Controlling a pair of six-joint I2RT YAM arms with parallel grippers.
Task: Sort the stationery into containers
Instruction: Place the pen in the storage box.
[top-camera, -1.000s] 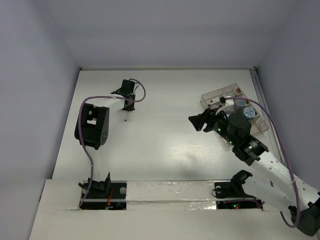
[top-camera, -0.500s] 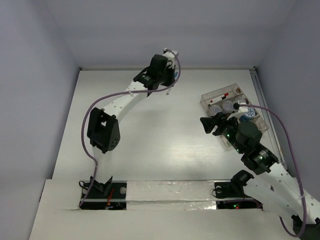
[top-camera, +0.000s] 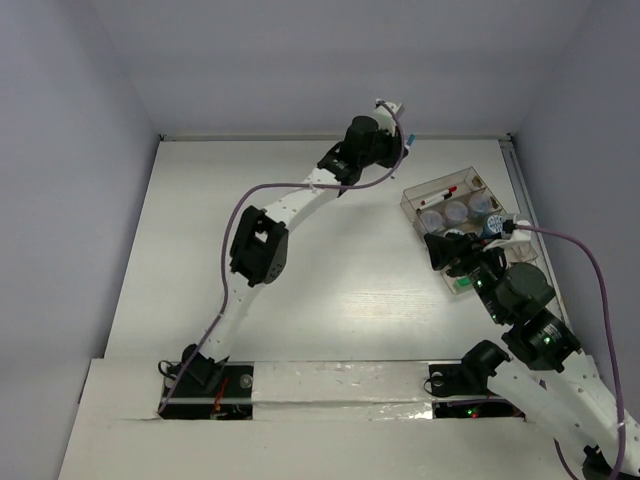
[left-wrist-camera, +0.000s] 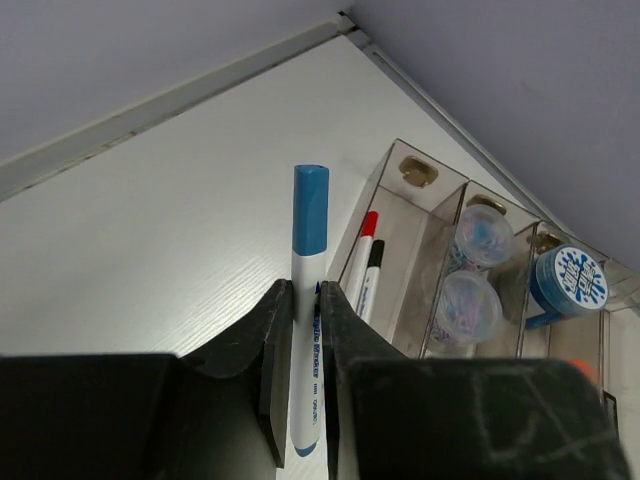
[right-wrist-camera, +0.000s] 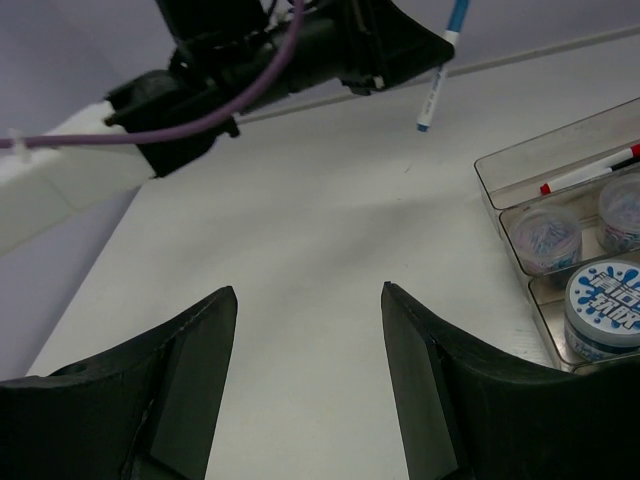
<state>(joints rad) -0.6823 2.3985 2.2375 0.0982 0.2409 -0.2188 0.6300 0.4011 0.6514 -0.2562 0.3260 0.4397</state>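
Now the right hand (top-camera: 447, 250), nearest to the bases, has drawn back toward its own side and hovers over the near end of the clear tray (right-wrist-camera: 520, 172). Its fingers are spread wide and hold nothing. This leaves the way to the tray free for the other arm.

The tray lies on the right part of the worktop (top-camera: 330, 260). In the top view its nearest compartments are mostly hidden behind the right hand, and I cannot tell what is in them. Next comes a compartment with a blue-and-white pot (left-wrist-camera: 570, 282). The compartment after it holds three small clear pots (left-wrist-camera: 482, 232) in a row. The farthest, narrow compartment holds a red-capped pen (left-wrist-camera: 362, 250) and a black-capped pen (left-wrist-camera: 371, 275), lying side by side along its length.

Farthest, the left arm has swung from the left middle of the worktop to the far edge. The left hand (left-wrist-camera: 305, 300) is now in the air just beyond the far corner of the tray. It pinches a white marker with a blue cap (left-wrist-camera: 309, 260) by the upper barrel. The marker stands between the fingers and touches neither worktop nor tray.

I judge that this marker is being carried to the pen compartment, so the next step would be lowering it there and letting go.
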